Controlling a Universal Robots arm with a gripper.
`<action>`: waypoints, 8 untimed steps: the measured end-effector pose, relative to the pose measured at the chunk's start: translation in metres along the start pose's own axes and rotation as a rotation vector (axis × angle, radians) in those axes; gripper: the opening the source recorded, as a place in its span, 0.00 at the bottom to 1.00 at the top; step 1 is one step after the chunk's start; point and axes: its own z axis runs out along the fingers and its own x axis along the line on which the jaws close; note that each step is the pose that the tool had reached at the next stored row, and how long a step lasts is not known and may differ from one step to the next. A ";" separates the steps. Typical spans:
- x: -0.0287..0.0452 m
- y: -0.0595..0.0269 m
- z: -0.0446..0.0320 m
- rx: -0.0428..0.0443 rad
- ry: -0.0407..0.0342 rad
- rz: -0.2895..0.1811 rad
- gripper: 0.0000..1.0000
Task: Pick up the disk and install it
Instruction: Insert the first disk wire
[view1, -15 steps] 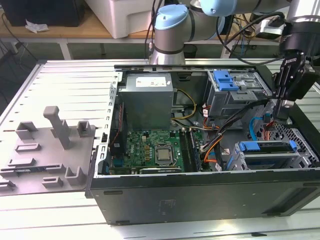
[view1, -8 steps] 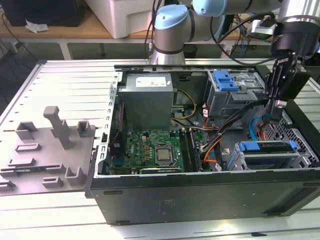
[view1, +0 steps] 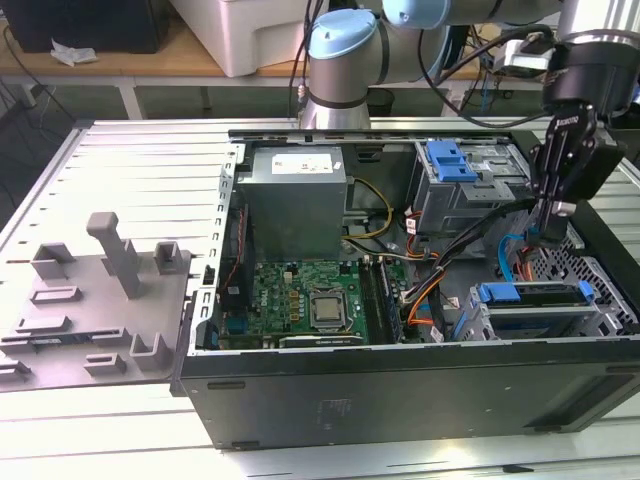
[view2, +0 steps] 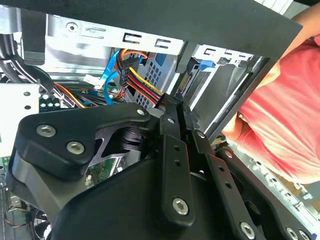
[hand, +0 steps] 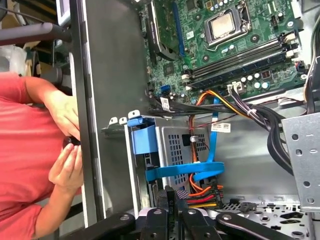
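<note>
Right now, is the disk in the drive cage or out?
In. The exterior view shows the disk, in its blue carrier, sitting in the grey drive cage near the gripper. Fully latched: cannot tell.

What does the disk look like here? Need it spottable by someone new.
Find the open black computer case and go to its near corner on the exterior view's right. A low grey cage stands there, and the disk is the flat slab at its top with blue plastic at both ends; the taller cage behind carries one blue latch instead.

Slatted table (view1: 130, 170) bears computer case (view1: 400, 400) and grey fixture (view1: 90, 310).
</note>
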 end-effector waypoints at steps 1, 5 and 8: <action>0.0015 0.0000 0.0007 0.0024 -0.0088 -0.005 0.17; 0.0044 -0.0001 0.0022 0.0060 -0.0263 -0.013 0.17; 0.0078 -0.0004 0.0030 0.0084 -0.0432 -0.018 0.17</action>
